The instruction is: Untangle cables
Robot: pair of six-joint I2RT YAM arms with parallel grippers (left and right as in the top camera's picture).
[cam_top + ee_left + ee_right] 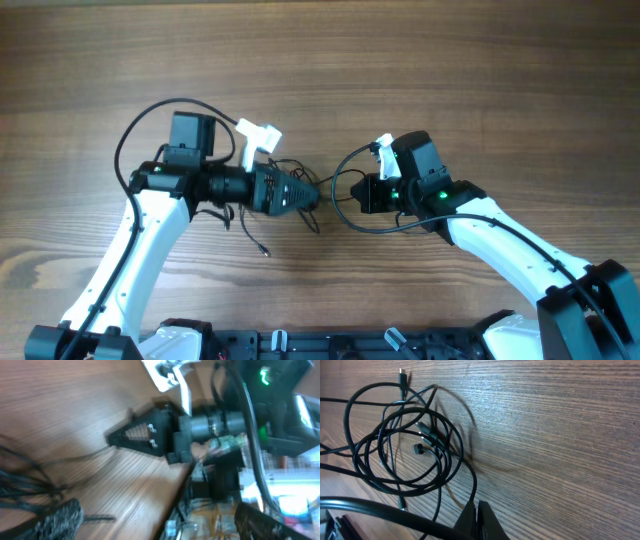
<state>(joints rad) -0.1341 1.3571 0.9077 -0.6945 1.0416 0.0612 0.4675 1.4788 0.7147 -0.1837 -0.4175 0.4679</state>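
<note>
Left gripper (305,197): I am holding my fingers fully spread, pointing toward the right gripper (362,195). In the left wrist view both textured fingers are showing, and thin strands are passing just beside one of them. I cannot tell whether any strand is lying between the fingers.

Right gripper: I am keeping these fingers clenched tip to tip. One strand is running straight into the tips and appears pinched there.

Cables (427,435): they are lying as a loose coil of overlapping loops on the wooden tabletop (450,80), near its middle and between my two grippers. Small plug ends are showing inside the coil. One separate strand is trailing from under the left gripper toward the near edge.

A thicker black cord (380,509) is crossing the bottom of the right wrist view.
</note>
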